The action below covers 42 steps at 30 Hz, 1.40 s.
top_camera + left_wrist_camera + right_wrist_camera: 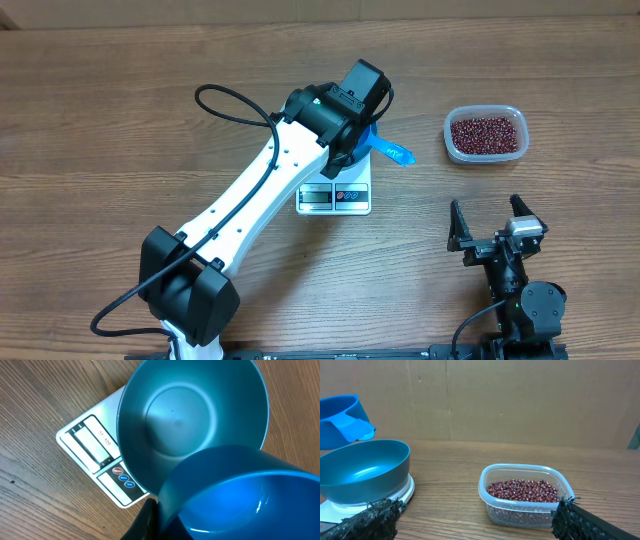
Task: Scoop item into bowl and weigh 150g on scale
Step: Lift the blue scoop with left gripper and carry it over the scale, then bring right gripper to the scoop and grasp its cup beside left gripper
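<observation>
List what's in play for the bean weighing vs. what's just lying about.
In play: beans; clear container; blue bowl, sitting on the scale; blue scoop, held above the bowl; right hand, open and empty.
Not in play: cardboard backdrop.

Scale [335, 197], scoop [393, 152] under left arm [270, 190]; beans [485, 132] right; right pincer [486, 206] agape.

Left arm [255, 195]: long white links dotted with small dark screw holes, rounded black joints, a thin black cable [232, 103] running along it. Right arm [525, 300]: black where it shows, a grey block behind its claw [486, 206], whose two fingers [372, 519] have rough, fuzzy black surfaces
</observation>
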### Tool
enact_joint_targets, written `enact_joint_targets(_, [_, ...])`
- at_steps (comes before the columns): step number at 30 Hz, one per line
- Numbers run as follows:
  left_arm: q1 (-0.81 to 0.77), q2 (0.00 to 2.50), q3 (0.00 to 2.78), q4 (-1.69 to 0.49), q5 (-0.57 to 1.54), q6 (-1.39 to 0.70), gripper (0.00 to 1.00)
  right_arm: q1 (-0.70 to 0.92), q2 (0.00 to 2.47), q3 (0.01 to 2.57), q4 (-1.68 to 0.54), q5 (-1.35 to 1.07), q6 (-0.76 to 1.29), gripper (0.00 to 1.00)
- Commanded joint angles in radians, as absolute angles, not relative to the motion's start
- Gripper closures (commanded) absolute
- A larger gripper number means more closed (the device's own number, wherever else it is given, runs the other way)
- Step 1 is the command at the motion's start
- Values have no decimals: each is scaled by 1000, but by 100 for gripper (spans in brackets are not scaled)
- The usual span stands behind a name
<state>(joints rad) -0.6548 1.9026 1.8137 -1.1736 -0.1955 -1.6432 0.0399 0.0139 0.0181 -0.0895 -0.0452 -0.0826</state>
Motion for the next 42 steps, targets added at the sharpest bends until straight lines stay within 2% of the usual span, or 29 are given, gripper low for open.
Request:
enact_joint_targets(1, [-658,1900,1827,-1170,-220,-1637,96,38,4,8,-70,-54,-67,0])
enact_joint_targets(10, [-658,1903,1827,-1170,-220,-1635,96,38,4,36,76,-235,184,0])
enact_joint_targets(20, [-658,1904,1827,-1170,-220,-1625,96,36,66,222,-23,-268,210,0])
enact_joint_targets(24, [-658,1904,1827,-1170,-221,-1619,96,19,211,337,-69,-319,209,0])
enact_joint_targets(27, [-658,1904,1827,-1170,-220,-1619,96,-16,382,443,-81,-447,208,0])
enact_joint_targets(33, [-658,1904,1827,-1173,-220,-1611,96,-75,763,615,-68,-817,210,0])
enact_joint_targets(36, [-658,1904,1827,-1173,-218,-1612,96,-73,950,640,57,-1032,229,0])
enact_joint_targets(37, [-658,1904,1827,-1172,-218,-1612,96,-73,996,640,114,-1084,262,0])
enact_joint_targets(38, [-658,1904,1827,-1172,-218,-1612,96,-73,1081,640,224,-1165,384,0])
enact_joint_targets(42, [-658,1904,1827,-1166,-219,-1624,96,-73,1218,640,448,-1188,780,0])
